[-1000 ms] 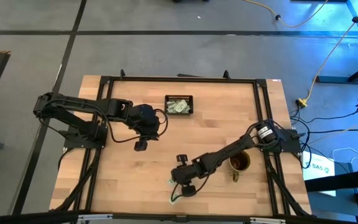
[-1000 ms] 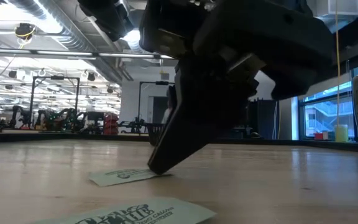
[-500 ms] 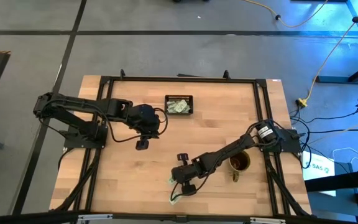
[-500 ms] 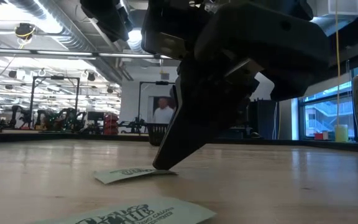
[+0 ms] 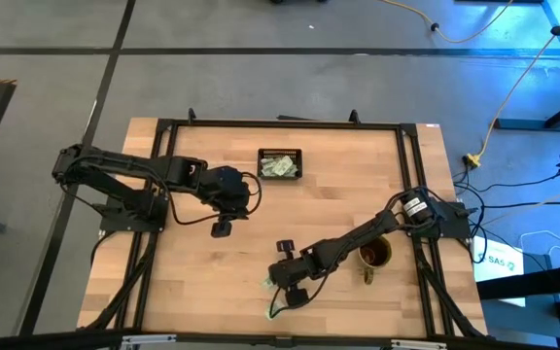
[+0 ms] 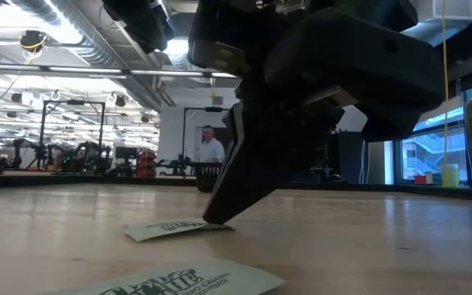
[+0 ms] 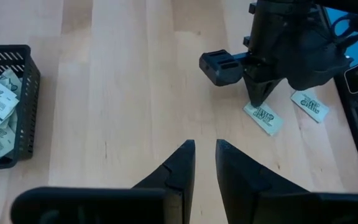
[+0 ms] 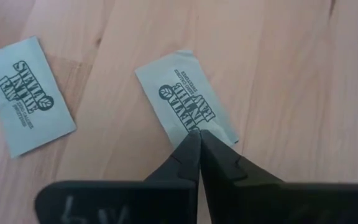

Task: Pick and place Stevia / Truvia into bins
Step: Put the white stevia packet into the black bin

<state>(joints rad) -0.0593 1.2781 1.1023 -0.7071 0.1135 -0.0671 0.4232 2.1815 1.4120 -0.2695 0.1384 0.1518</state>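
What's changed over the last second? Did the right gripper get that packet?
The right gripper has closed its fingers on the edge of the nearer packet, which shifted slightly on the table and is not lifted yet. The second packet beside it has not moved. The left gripper hangs where it was, empty, near the bin of packets. The mug is unchanged.

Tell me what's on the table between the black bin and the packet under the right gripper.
Only the right gripper hangs over that stretch in the high view. Between the bin and the packet at the right gripper, the wood is bare.
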